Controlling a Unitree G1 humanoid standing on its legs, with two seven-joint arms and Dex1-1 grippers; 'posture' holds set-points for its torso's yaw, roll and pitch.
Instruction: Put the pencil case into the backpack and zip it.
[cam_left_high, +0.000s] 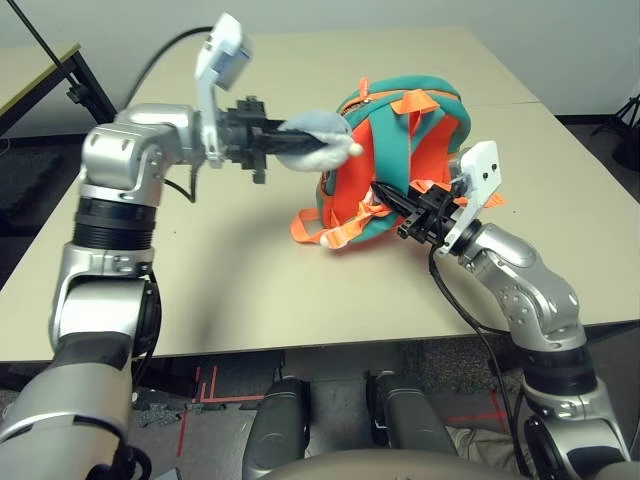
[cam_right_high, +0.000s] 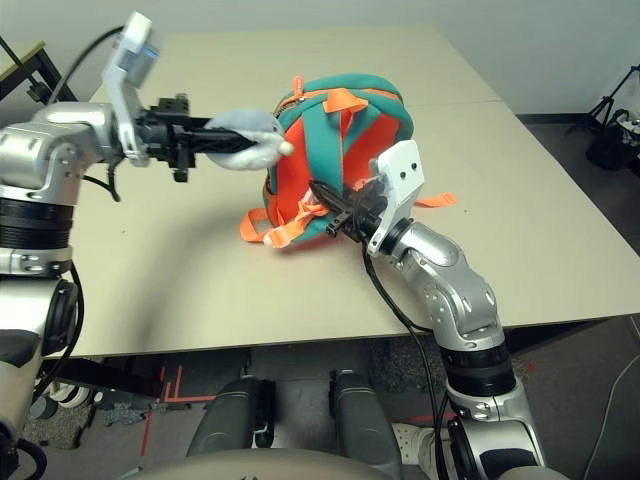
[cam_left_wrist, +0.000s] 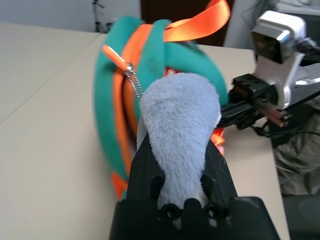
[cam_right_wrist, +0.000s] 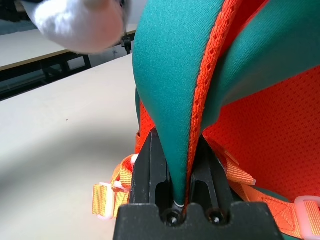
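Our left gripper (cam_left_wrist: 182, 167) is closed on the grey plush shark (cam_left_wrist: 180, 120), our right (cam_right_wrist: 181, 165) pinches a backpack (cam_left_high: 398, 150) strap (cam_right_wrist: 175, 95); pulling them apart could topple the bag.

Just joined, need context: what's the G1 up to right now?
The robot's left gripper is closed on the grey plush shark, held up beside the backpack. Its right gripper pinches one of the teal shoulder straps. The backpack stands on the table, straps toward the robot.
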